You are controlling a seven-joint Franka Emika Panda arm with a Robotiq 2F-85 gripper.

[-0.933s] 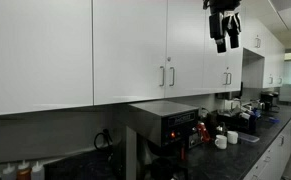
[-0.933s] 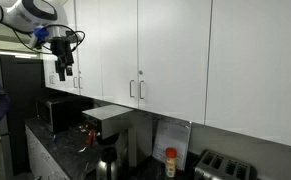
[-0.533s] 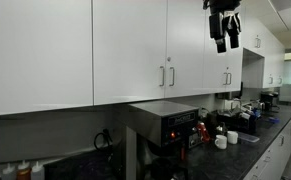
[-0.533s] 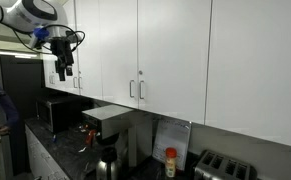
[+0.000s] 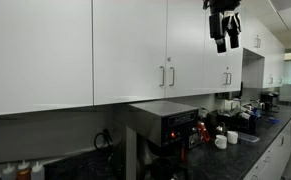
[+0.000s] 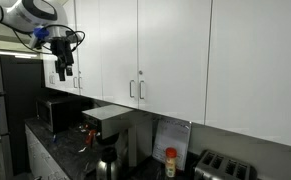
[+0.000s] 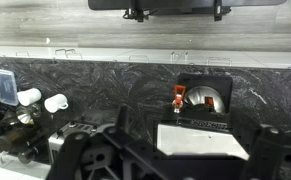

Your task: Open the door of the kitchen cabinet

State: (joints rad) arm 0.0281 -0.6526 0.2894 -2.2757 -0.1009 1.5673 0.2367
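Note:
The kitchen cabinet's door [image 5: 186, 45] is a plain white upper panel, shut, with a slim silver bar handle [image 5: 171, 76] at its lower left edge. It shows in both exterior views [image 6: 173, 60], handle included [image 6: 140, 88]. My gripper [image 5: 225, 44] hangs high in front of the cabinet row, fingers pointing down, open and empty, touching no door or handle; it also shows in an exterior view [image 6: 62, 74]. In the wrist view my open fingers [image 7: 175, 160] frame the bottom edge; the door is out of that view.
A neighbouring white door carries a handle at its right edge [image 5: 163, 76]. More handled doors [image 5: 227, 78] lie further along. A coffee machine [image 5: 165, 122] stands on the dark counter below [image 7: 200, 100]. White mugs [image 7: 43, 100], a microwave [image 6: 51, 114] and a toaster [image 6: 223, 168] are there too.

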